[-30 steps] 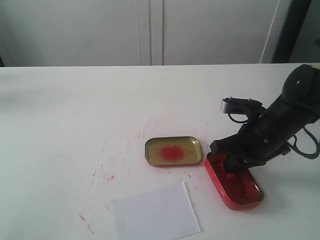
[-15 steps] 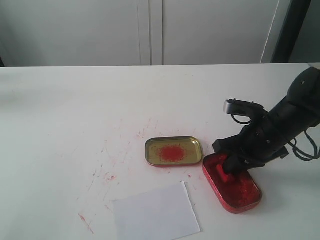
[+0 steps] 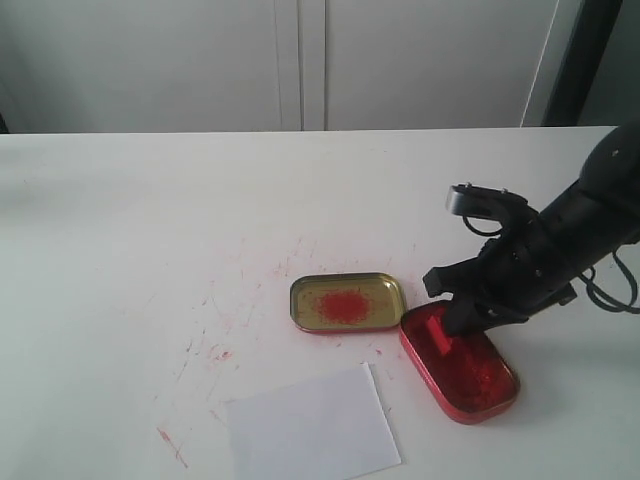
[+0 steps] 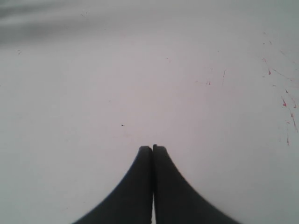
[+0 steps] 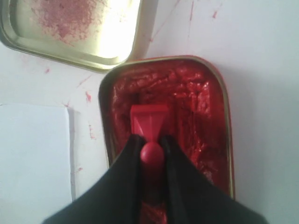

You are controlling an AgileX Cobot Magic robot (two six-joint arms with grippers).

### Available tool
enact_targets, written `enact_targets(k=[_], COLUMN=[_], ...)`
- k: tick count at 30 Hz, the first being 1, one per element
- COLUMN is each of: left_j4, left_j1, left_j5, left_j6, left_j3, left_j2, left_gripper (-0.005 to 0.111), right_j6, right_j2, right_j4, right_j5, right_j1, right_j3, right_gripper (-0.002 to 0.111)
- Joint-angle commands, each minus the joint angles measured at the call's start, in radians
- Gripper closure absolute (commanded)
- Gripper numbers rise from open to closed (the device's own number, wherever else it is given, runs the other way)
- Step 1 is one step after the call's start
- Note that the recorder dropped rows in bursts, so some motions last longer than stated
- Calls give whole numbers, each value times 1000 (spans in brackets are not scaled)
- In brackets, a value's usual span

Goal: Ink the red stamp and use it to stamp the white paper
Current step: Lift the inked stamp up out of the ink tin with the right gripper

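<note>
Red stamp (image 5: 149, 119), pinched in the right gripper (image 5: 151, 141), stands in the ink tin (image 5: 208, 79) beneath; left gripper (image 4: 152, 147) closed.

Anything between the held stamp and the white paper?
Nothing visible does. The small red plastic stamp, gripped by the right end effector, sits in the red oval ink tin; only bare tabletop separates it from the white paper sheet. The gold tin lid lies off that line.

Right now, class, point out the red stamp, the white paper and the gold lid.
red stamp (image 5: 149, 119), right wrist view, on its square base.
white paper (image 3: 312, 428), exterior view, middle of the sheet.
gold lid (image 3: 385, 298), exterior view, bare floor beside the red smear.
</note>
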Motion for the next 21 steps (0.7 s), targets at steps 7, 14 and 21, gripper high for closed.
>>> enact_targets(k=[7, 14, 21], left_j4=[-10, -10, -10], left_j1=[3, 3, 3], left_j5=[-1, -1, -1], left_j6=[0, -2, -2], left_j3=[4, 4, 4], left_j2=[-5, -5, -5], left_gripper=[107, 107, 107], right_j6=[-12, -12, -2], right_j2=[-28, -85, -158], right_j4=[3, -3, -8], right_j5=[24, 24, 54], right_j1=[-3, -1, -1], right_j3=[-13, -13, -11], right_gripper=[108, 108, 108])
